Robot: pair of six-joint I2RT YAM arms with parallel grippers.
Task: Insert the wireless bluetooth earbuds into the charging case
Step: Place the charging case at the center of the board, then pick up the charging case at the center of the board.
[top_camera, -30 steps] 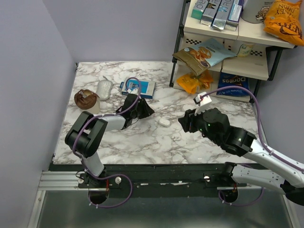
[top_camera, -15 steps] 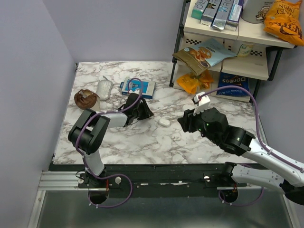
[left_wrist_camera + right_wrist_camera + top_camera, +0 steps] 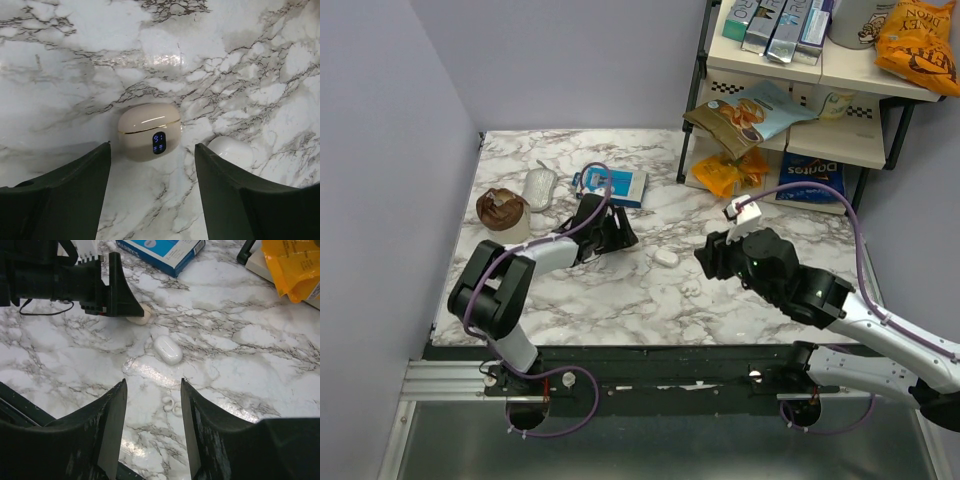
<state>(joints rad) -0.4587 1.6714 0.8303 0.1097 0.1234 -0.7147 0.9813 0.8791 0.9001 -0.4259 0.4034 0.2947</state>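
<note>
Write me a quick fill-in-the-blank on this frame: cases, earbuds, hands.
1. The beige case in front of the open left hand shows a ____ lit display.
2. The right hand is open and holds ____.
3. The two earbuds lie loose, nearer the ____ hand.

Missing words: blue; nothing; right.

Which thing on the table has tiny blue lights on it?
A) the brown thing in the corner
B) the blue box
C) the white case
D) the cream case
D: in the left wrist view, the cream case shows small blue lights glowing on its front, while the white case beside it looks plain.
</note>
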